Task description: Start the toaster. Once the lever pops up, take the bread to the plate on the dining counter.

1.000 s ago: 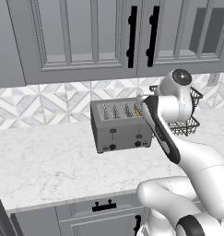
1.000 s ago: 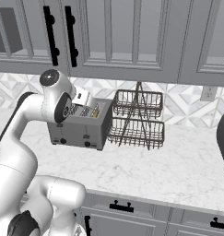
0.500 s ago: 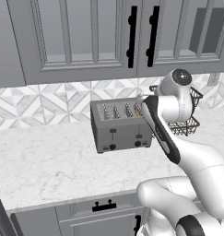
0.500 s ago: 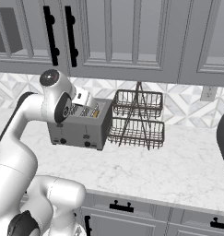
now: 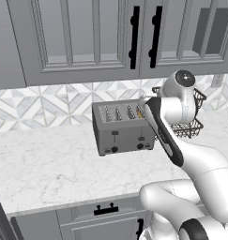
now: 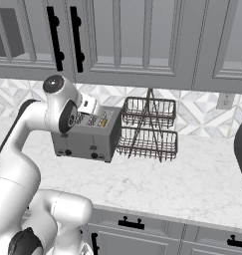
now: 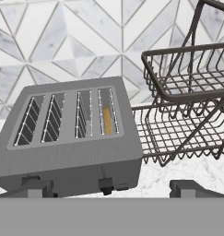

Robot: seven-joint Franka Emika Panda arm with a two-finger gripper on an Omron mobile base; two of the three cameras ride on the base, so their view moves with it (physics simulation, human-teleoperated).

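Hovering above the toaster [image 7: 67, 138], the gripper [image 7: 109, 188] has its two dark finger tips [image 7: 37, 188] spread far apart at the bottom of the hand view, and nothing is between them. It holds nothing and touches nothing.

In the left base view the toaster [image 5: 124, 127] stands on the grey-veined counter [image 5: 49, 168], close to the patterned tile wall [image 5: 40, 105]. Its long axis runs left to right along the wall. The front face, with two levers and two black knobs, points toward the robot, away from the wall. The four slots open upward and lie side by side across the top.

The bread [image 7: 107, 120] sits inside the slot nearest to the wire rack [image 7: 187, 115]; it shows as a narrow tan strip standing on its edge, deep in the slot. The other three slots show only their wire guides. In the right base view the same tan strip [image 6: 104, 121] is seen at the toaster's [image 6: 85, 142] right end.

The wire rack [image 6: 148, 129] stands just beside the toaster on its right side. It has two tiers of dark wire baskets, and both baskets have nothing in them.

Grey cabinet doors [image 5: 96, 37] with black handles hang above the counter.
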